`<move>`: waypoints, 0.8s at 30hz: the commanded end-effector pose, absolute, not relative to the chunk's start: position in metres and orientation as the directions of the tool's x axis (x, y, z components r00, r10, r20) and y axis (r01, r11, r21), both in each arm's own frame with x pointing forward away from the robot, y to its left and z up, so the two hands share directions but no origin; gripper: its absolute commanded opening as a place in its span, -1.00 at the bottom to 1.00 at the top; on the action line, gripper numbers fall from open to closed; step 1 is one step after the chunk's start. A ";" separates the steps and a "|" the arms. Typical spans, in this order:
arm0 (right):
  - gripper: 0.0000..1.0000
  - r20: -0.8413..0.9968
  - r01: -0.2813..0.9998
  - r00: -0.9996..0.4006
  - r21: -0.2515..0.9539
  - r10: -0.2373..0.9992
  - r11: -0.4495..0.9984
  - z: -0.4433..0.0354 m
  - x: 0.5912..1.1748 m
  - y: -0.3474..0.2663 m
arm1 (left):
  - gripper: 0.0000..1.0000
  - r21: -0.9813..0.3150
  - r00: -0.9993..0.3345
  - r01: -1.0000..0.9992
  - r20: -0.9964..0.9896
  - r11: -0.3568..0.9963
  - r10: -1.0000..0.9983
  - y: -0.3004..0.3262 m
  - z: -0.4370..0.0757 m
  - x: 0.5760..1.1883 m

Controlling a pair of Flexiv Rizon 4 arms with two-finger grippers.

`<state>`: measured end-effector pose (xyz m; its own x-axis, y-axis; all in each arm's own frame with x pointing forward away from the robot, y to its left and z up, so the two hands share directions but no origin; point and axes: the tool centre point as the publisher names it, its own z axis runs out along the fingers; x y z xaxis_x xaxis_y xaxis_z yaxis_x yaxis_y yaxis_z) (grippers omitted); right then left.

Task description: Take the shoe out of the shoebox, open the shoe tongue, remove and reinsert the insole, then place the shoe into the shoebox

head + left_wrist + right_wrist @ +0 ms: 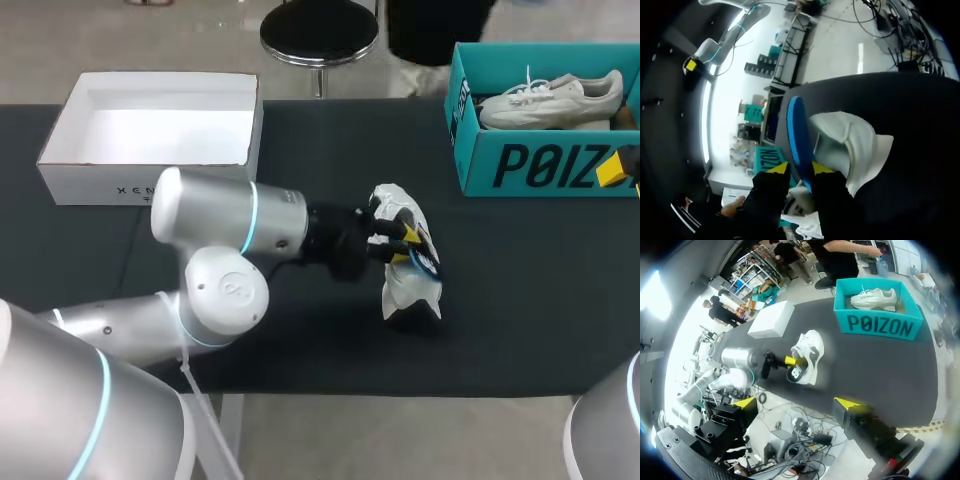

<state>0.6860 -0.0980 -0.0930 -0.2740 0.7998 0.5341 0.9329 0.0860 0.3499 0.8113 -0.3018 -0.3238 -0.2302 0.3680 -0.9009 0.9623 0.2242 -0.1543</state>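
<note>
Left arm (215, 260), head view: big and silver right up front, in from the left side and stretched over the black table (300, 350) toward the middle.
Left gripper (405, 243): right at the shoe's opening, yellow tips side by side against it.
Shoe (400, 290): a white sneaker, out on the table near the middle and well apart from both boxes, with a bit of blue showing at the gripper.
Teal shoebox (540, 165): far right corner, no lid, and a second white shoe (550, 100) lies inside.
White box (150, 180): far left, open on top.
Insole (796, 132), left wrist view: blue and up on its edge, rising from between the two fingers, and they've got it pinched from both sides.
Shoe, same view: its white upper sits just ahead of the fingers, beside the insole.
Right gripper (796, 403), right wrist view: fingers spread wide, well apart from the shoe.
Table, same view: shoe mid-table with the other gripper on it, teal shoebox beyond, white box off to the side.
</note>
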 end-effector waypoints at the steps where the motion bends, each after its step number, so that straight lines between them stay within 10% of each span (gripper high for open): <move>1: 1.00 0.533 0.934 -0.273 0.346 0.801 0.087 -0.093 0.688 -0.098 | -1.00 -0.153 -0.225 0.965 -0.902 0.214 0.368 -0.300 -0.321 0.807; 24: 1.00 0.533 0.934 -0.273 0.346 0.801 0.087 -0.093 0.688 -0.098 | -1.00 -0.084 -0.174 0.967 -0.906 0.240 0.385 -0.294 -0.341 0.843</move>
<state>0.6857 -0.0980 -0.0933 -0.2740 0.7996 0.5343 0.9327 0.0854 0.3504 0.8364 -0.2872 -0.3385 -0.1752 0.3743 -0.9106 0.9677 0.2355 -0.0894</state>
